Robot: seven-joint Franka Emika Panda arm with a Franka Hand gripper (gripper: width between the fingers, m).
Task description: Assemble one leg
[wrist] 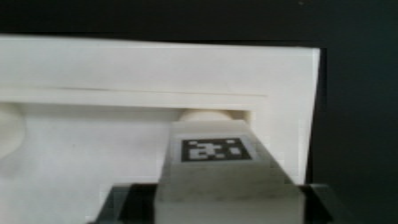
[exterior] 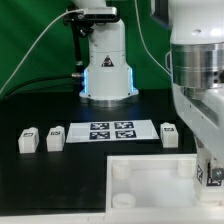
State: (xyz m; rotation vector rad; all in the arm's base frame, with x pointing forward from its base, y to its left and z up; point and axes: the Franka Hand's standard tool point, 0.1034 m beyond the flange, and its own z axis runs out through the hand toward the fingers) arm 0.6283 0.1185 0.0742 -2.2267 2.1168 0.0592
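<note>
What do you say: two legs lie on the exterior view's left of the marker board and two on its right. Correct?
Not quite. The exterior view shows two legs on its left of the marker board but only one leg on its right.

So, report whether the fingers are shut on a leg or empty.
Shut on a leg: the wrist view shows the tagged leg clamped between the fingers, on the tabletop.

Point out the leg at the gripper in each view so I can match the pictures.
Exterior view: the leg sits low at the exterior view's right edge, in the gripper, on the tabletop's corner; mostly its tag shows.
Wrist view: the leg fills the middle, tag facing the camera, with the tabletop behind it.
Shared landmark: the white tabletop.
</note>
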